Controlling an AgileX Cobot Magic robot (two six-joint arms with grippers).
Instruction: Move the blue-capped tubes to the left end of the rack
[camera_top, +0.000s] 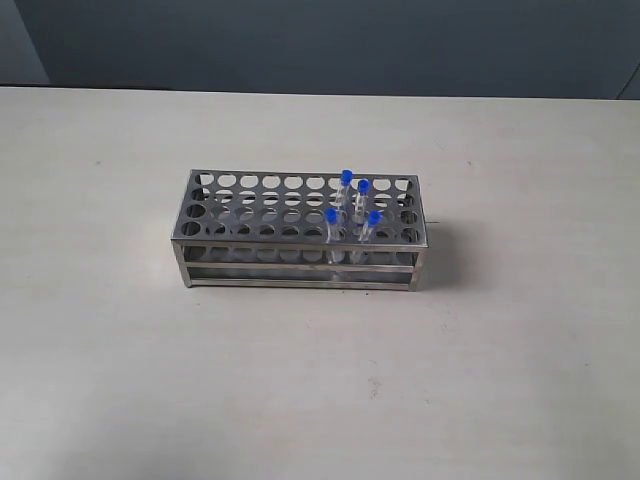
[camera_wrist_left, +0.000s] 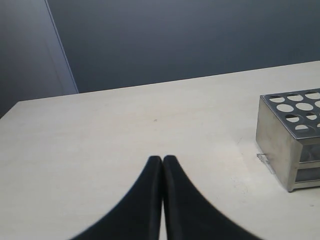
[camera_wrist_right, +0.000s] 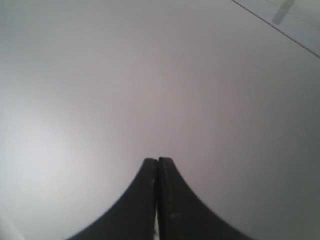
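Observation:
The steel rack (camera_top: 300, 232) stands in the middle of the table in the exterior view. Several blue-capped tubes stand upright in holes toward its right end; one tube (camera_top: 346, 186) is at the back, another (camera_top: 331, 224) at the front. Neither arm shows in the exterior view. In the left wrist view my left gripper (camera_wrist_left: 162, 159) is shut and empty above bare tabletop, with the rack's end (camera_wrist_left: 290, 131) off to one side. My right gripper (camera_wrist_right: 158, 160) is shut and empty, facing a plain grey surface; no rack or tube shows there.
The pale table (camera_top: 110, 340) spreads wide on all sides of the rack. A dark wall (camera_top: 320, 40) runs behind the table's far edge. A small clear scrap (camera_wrist_left: 264, 161) lies on the table beside the rack's end.

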